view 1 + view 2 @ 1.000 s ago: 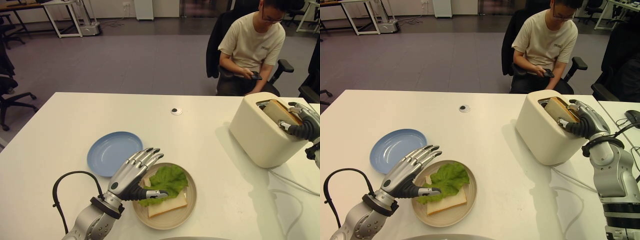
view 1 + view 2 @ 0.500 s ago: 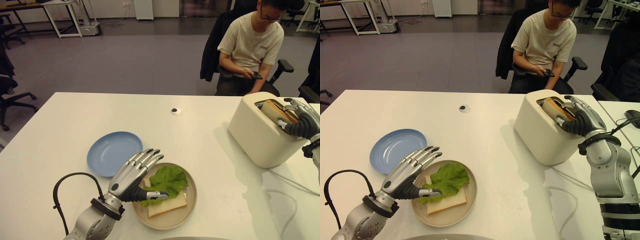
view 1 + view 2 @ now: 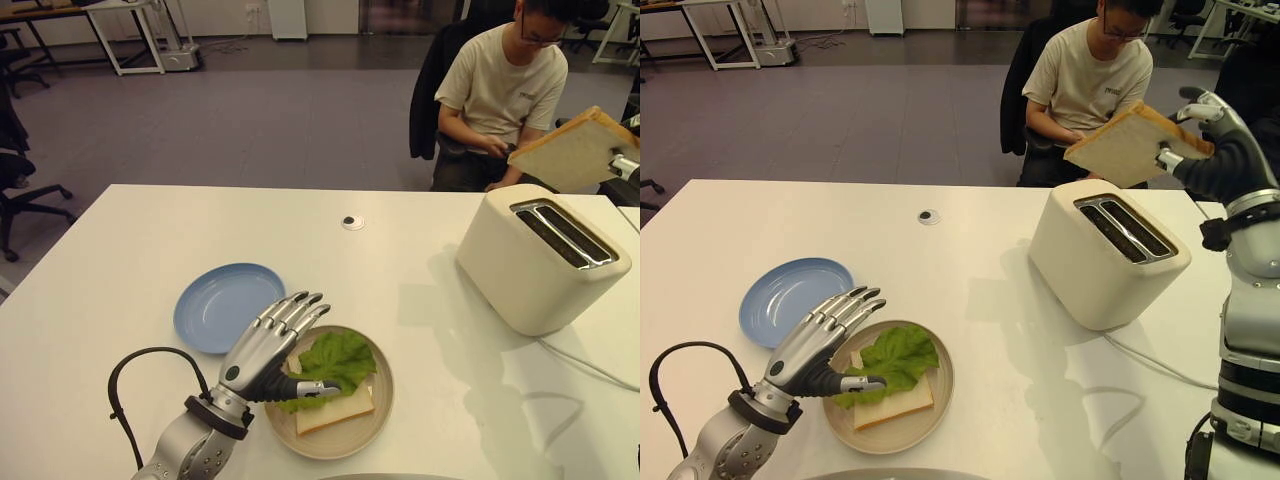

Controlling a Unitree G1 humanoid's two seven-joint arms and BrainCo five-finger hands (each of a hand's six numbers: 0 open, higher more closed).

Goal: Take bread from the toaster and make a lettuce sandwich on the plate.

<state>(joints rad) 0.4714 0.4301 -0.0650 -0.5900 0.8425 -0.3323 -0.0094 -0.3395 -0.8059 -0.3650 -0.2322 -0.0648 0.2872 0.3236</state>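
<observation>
My right hand (image 3: 1220, 150) is shut on a toasted bread slice (image 3: 1127, 146), held tilted in the air above the cream toaster (image 3: 1100, 262). Both toaster slots (image 3: 1127, 228) show dark. On the tan plate (image 3: 935, 402) near the front lies a white bread slice (image 3: 898, 402) with a green lettuce leaf (image 3: 898, 357) on top. My left hand (image 3: 820, 343) hovers above the plate's left rim, fingers stretched out, its thumb held above the edge of the lettuce, holding nothing.
A blue plate (image 3: 790, 295) sits to the left of the tan plate. A small round cap (image 3: 929, 216) lies mid-table. The toaster's white cord (image 3: 1160, 365) trails over the table on the right. A rounded rim (image 3: 895, 474) shows at the front edge.
My right hand has pulled the bread slice up out of the toaster and lifted it well above the slots. The left hand has stayed beside the plate.
</observation>
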